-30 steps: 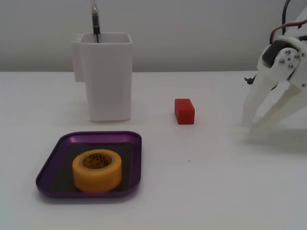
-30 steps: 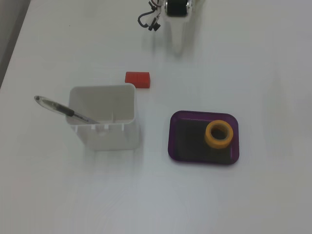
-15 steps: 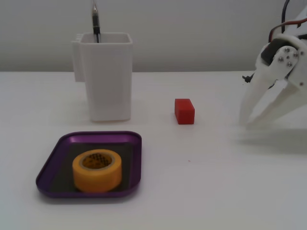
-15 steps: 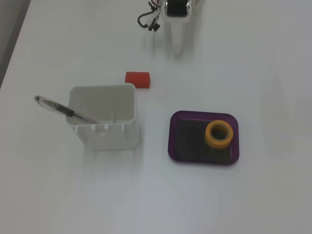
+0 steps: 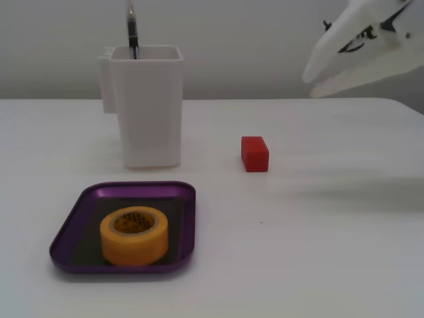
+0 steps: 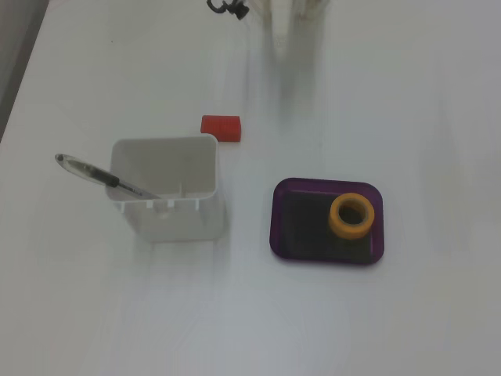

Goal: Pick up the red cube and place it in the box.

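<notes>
Red cube (image 5: 254, 154) sits alone on the white counter (image 5: 318, 252), nothing touching it, just beside the tall white container (image 5: 147, 106) and well apart from the box (image 5: 83, 199), so the pick looks not yet started. Up at the top right of the low fixed view comes the gripper (image 5: 311, 85), white and blurred, high above the counter with its tips pointing down-left toward the cube; the fingers seem slightly parted, but the blur is heavy and I honestly cannot tell whether it is spread or closed. It holds nothing that I can see. From above, the cube (image 6: 221, 128) lies between the arm's end (image 6: 286, 35) at the top edge and the container (image 6: 166, 192), long side across the picture. Purple box (image 6: 327, 188) already carries a yellow tape roll (image 6: 351, 214) toward one end, leaving bare dark floor at the other, which I'd judge is the natural spot for the drop. A pen (image 6: 102, 177) leans out of the container, and with that container so close, a careful descent seems wise.
</notes>
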Tool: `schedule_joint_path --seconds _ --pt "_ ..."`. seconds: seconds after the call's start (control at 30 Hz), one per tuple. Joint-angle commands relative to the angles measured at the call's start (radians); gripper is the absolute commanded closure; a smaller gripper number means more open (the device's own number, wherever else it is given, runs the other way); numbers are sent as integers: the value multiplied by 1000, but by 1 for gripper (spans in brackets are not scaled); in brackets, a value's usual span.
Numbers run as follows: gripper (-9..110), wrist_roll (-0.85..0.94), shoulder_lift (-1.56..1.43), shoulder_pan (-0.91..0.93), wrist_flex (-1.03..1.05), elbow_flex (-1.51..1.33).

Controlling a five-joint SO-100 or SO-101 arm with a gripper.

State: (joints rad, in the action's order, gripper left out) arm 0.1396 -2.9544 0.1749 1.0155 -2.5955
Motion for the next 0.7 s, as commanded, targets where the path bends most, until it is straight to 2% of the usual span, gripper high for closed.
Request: schedule_joint_path --seconds 0.0,0.1,0.33,0.67 --pt "87 51 291 95 -28 199" --pt "80 95 523 178 -15 348" --pt "79 114 928 249 -12 609" --pt "79 115 1152 238 -11 675"
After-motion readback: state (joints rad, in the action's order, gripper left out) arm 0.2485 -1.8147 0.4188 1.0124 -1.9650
